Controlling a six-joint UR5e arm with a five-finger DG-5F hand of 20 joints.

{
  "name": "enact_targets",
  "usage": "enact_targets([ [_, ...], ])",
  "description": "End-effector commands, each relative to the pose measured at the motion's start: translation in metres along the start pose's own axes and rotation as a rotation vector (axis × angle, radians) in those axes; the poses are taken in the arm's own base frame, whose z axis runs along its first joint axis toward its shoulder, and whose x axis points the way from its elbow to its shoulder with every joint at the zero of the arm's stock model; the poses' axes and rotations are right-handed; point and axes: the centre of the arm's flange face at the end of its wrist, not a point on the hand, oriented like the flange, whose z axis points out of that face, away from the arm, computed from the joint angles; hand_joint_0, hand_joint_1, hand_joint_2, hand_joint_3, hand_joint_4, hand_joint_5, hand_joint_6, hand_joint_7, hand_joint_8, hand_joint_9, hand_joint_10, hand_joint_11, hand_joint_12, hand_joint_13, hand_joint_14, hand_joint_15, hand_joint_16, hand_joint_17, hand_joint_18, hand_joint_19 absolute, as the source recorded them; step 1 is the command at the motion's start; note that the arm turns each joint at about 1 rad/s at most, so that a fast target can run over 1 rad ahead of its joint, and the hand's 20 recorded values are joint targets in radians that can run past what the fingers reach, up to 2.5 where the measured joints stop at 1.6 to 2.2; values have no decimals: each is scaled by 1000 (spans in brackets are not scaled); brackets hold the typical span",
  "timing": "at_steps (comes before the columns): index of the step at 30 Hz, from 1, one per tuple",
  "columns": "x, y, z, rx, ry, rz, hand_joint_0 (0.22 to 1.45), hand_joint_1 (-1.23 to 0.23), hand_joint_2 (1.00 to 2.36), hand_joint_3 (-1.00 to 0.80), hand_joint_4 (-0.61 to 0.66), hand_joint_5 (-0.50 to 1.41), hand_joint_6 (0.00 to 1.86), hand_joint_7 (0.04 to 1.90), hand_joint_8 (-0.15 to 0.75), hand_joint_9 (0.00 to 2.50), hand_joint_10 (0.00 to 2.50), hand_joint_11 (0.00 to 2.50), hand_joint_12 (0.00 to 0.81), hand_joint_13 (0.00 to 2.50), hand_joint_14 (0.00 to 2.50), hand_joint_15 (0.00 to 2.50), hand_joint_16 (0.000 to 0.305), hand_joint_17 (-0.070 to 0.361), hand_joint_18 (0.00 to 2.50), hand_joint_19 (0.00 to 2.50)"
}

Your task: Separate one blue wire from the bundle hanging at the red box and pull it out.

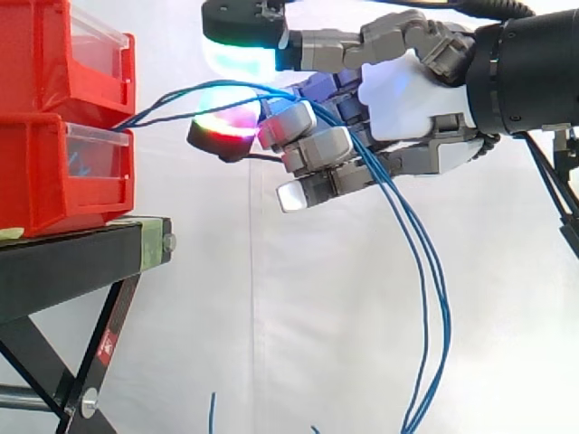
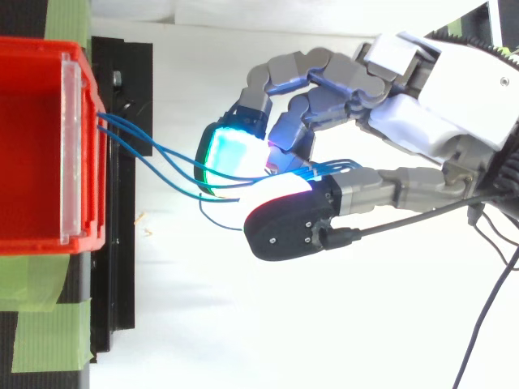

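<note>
Two red bins stacked on black stand, left. At least three blue wires run from bins right into hand, then hang down. Fingers curled, pinching wires.

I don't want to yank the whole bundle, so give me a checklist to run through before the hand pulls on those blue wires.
1. Hand closed on the blue wires: ok, its fingers curl round them.
2. Just one wire in the grasp: not ok, several run through the fingers.
3. Slack between the red bins and the hand: ok, the wires run curved, not taut.
4. Bins seated on the black stand: ok.
5. Which wire is actually pinched: cannot tell.
</note>
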Motion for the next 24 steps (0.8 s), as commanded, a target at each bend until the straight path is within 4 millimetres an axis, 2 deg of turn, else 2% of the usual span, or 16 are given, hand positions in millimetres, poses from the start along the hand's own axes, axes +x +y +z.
enact_targets([
  [1, 1, 0, 0, 0, 1, 0, 640, -754, 1013, -362, 264, -241, 839, 1003, 344, 669, 894, 1521, 343, 792, 1060, 1481, 39, 87, 758, 923],
  [7, 1, 0, 0, 0, 1, 0, 661, -712, 1022, -223, 268, -240, 846, 997, 345, 682, 920, 1506, 342, 805, 1081, 1463, 39, 88, 768, 922],
  [11, 0, 0, 0, 0, 0, 0, 710, -840, 1023, -203, 250, -246, 847, 1029, 337, 632, 841, 1577, 350, 763, 996, 1531, 40, 90, 719, 909],
  [14, 1, 0, 0, 0, 1, 0, 737, -915, 1020, -246, 234, -253, 840, 1051, 333, 564, 737, 1632, 354, 704, 928, 1554, 40, 91, 661, 869],
  [15, 0, 1, 0, -1, 0, 1, 745, -930, 1018, -273, 229, -257, 844, 1045, 336, 533, 828, 1578, 352, 667, 1023, 1486, 40, 91, 648, 869],
  [19, 1, 0, 0, 0, 1, 0, 757, -958, 1012, -353, 225, -261, 840, 1048, 329, 495, 806, 1582, 347, 639, 999, 1495, 40, 90, 624, 844],
  [23, 1, 0, 0, 0, 1, 0, 698, -913, 1005, -435, 226, -261, 840, 1034, 340, 517, 835, 1554, 348, 665, 1030, 1480, 39, 88, 640, 875],
  [24, 0, 1, 0, -1, 1, 1, 655, -869, 1005, -452, 237, -257, 833, 1045, 344, 562, 730, 1616, 351, 700, 966, 1534, 39, 88, 659, 894],
])
